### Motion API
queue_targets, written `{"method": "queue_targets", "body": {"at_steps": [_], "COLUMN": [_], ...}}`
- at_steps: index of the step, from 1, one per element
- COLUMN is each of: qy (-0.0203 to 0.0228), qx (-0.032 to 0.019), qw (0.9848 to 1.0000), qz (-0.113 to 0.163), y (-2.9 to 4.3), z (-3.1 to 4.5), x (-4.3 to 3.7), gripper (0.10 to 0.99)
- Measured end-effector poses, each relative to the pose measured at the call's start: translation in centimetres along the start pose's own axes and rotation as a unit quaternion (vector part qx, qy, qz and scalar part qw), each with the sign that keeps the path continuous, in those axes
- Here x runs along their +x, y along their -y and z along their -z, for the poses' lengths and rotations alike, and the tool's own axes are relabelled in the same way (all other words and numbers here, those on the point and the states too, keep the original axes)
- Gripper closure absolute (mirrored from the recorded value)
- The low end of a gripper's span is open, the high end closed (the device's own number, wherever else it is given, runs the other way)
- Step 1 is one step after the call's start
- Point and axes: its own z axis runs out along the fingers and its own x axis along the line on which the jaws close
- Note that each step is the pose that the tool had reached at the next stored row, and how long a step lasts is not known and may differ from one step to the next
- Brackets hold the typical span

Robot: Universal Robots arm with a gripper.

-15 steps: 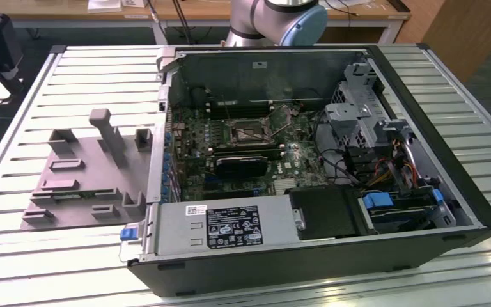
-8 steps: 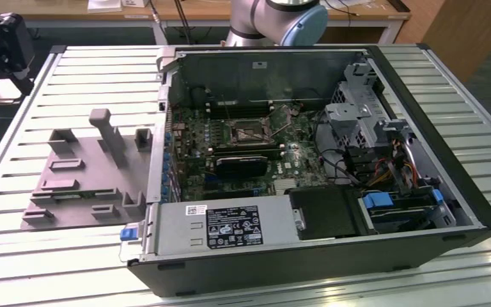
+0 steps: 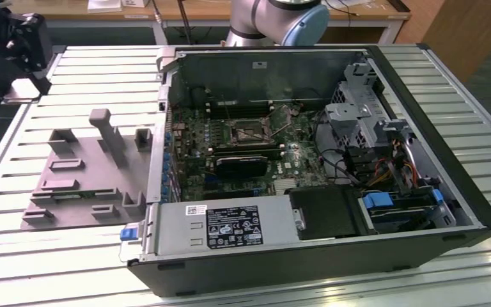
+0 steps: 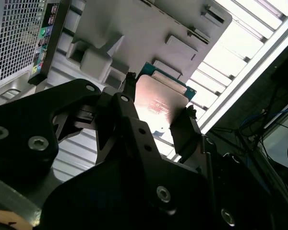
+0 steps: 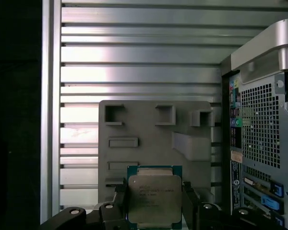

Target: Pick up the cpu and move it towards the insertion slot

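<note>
In the exterior view, the insertion slot [image 3: 247, 132], a square socket with a shiny metal frame and dark centre, sits on the green board inside the open black tower case [image 3: 314, 268]. A grey moulded plastic plate [image 3: 84, 185] lies on the slatted metal desk [image 3: 58, 83] on the exterior view's left of the case. The black-and-white sticker [image 3: 233, 225] carries print too small to read.

In the second wrist view, my pincer [image 4: 157, 108] pinches the cpu [image 4: 158, 100], a flat square chip with a silvery lid and green rim, by two opposite edges.

In the first wrist view, the cpu [image 5: 154, 199] hangs over the plate [image 5: 149, 139], outside the case's perforated rear wall [image 5: 264, 120]. So I judge the slot lies past that wall. The lid's print is too faint to read.
</note>
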Motion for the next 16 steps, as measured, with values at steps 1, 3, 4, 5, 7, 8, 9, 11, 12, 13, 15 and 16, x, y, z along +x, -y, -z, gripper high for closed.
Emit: {"method": "queue_targets", "body": {"at_steps": [1, 3, 4, 5, 7, 8, 9, 11, 12, 13, 15, 16], "qy": [-0.0002, -0.0006, -0.0009, -0.0012, -0.0017, -0.0020, -0.0023, -0.0029, -0.0033, -0.0036, -0.0043, -0.0047], "qx": [0.0000, 0.0000, 0.0000, 0.0000, 0.0000, 0.0000, 0.0001, 0.0000, 0.0001, 0.0001, 0.0001, 0.0001], "qw": [1.0000, 1.0000, 1.0000, 1.0000, 1.0000, 1.0000, 1.0000, 1.0000, 1.0000, 1.0000, 1.0000, 1.0000], "qz": [0.000, 0.000, 0.000, 0.000, 0.000, 0.000, 0.000, 0.000, 0.000, 0.000, 0.000, 0.000], "y": [-0.01, -0.02, -0.03, -0.04, -0.06, -0.07, -0.07, -0.09, -0.10, -0.11, -0.12, -0.13], "z": [-0.01, -0.04, -0.06, -0.06, -0.10, -0.11, -0.12, -0.16, -0.17, -0.19, -0.21, -0.23], "x": [-0.32, -1.06, -1.44, -1.81, -2.58, -2.97, -3.35, -4.15, -4.55, -4.96, -5.78, -6.20], "gripper": [0.549, 0.549, 0.549, 0.549, 0.549, 0.549, 0.549, 0.549, 0.549, 0.549, 0.549, 0.549]}}
